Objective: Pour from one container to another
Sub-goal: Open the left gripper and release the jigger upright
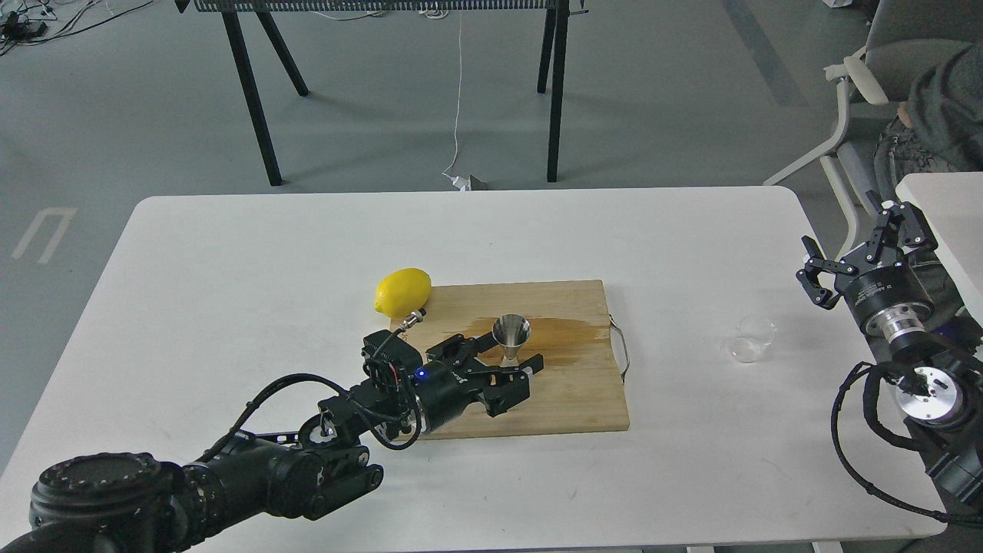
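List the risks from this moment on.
1. The left gripper straddles the narrow base of the steel jigger; a sideways nudge could tip it on the wet-stained cutting board.
2. The glass cup is see-through, so the open right gripper may misjudge its grasp.

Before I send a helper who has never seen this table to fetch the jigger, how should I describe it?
Find the wooden board in the middle of the white table. The jigger stands upright on it, beside a brown wet stain, with the left gripper at its base. It is shiny steel and hourglass-shaped, unlike the yellow lemon or the clear glass cup off the board.
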`<state>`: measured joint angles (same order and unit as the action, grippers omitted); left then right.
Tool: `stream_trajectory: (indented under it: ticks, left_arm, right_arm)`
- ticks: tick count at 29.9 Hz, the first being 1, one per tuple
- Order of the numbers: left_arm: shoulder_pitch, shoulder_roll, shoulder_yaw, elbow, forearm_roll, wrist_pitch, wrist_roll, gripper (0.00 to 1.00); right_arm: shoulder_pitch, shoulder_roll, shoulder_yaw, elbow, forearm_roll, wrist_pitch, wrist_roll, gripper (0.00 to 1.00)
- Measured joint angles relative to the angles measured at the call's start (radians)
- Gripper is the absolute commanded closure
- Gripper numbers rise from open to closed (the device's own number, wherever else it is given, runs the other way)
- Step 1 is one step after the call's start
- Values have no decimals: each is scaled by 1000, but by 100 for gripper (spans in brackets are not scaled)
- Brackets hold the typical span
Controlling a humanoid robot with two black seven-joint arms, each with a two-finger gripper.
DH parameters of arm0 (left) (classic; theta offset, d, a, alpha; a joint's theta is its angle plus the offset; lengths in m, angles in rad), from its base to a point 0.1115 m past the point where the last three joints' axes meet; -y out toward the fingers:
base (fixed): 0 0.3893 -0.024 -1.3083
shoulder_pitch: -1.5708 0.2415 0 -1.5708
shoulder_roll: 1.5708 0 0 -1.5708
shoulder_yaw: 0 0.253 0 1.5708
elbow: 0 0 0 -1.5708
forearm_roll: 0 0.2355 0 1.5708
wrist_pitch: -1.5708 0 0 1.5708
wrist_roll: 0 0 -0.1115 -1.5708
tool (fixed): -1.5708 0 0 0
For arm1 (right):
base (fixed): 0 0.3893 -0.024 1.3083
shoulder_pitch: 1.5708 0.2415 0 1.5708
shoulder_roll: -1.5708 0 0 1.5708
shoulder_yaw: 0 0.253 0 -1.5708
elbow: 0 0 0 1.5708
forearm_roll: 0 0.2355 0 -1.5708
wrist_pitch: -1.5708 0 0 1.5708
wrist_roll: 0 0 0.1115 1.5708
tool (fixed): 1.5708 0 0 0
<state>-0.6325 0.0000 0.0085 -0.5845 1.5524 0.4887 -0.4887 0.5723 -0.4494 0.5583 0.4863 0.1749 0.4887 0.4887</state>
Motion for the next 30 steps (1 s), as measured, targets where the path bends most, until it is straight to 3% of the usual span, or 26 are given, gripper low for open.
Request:
stream_trajectory:
  ticks: [30]
  left_arm:
    - [16,67,-3,-37,-2,0,0,8]
  right_arm:
    - [-1,1,0,0,0,0,0,1]
